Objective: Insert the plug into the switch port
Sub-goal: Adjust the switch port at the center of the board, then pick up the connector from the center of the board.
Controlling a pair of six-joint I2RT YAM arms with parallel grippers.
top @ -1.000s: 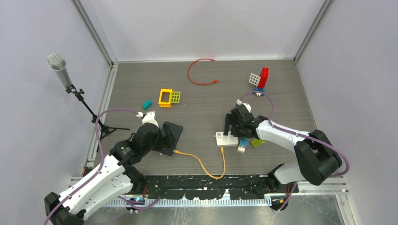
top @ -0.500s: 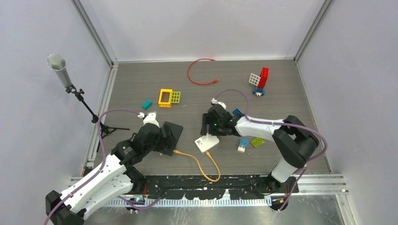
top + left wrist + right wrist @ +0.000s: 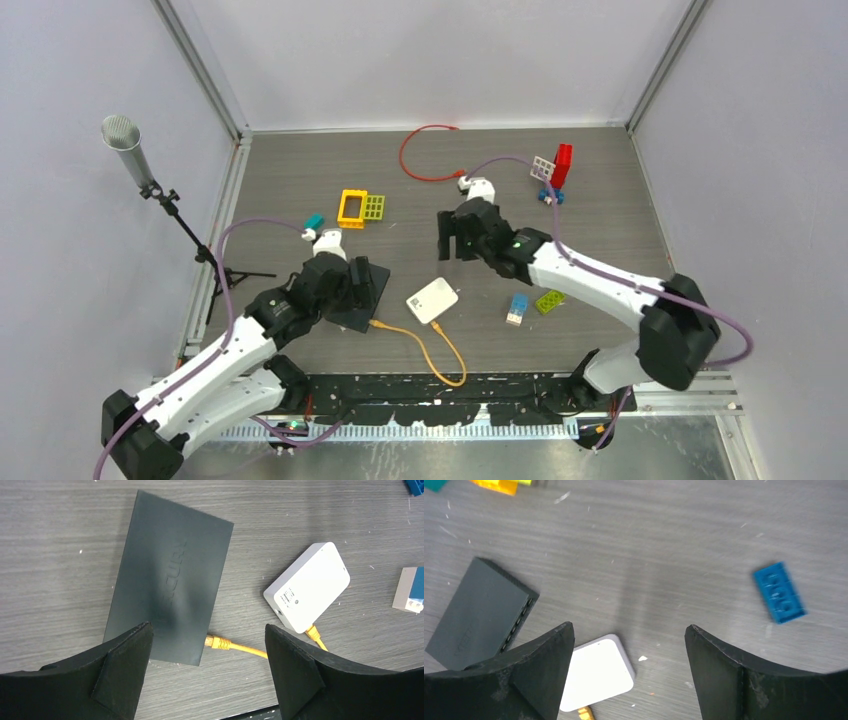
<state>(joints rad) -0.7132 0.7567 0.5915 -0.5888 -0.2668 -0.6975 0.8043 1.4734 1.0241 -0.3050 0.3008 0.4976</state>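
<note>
We see a grey wood-grain table (image 3: 620, 200) inside white walls, with a microphone (image 3: 122, 140) at its left edge. The black switch (image 3: 170, 585) lies flat under the left gripper (image 3: 207, 626), whose jaws stand wide and hold nothing. The orange plug (image 3: 216, 642) touches the switch's port side at 1 corner. The right gripper (image 3: 629, 626), equally wide and empty, hovers above the white box (image 3: 596, 677).

Orange plug (image 3: 216, 642) against black switch (image 3: 167, 612)

We cannot tell whether the orange plug (image 3: 216, 642) sits fully inside the black switch (image 3: 167, 580); from above, the left gripper (image 3: 358, 280) hides part of that switch.
</note>
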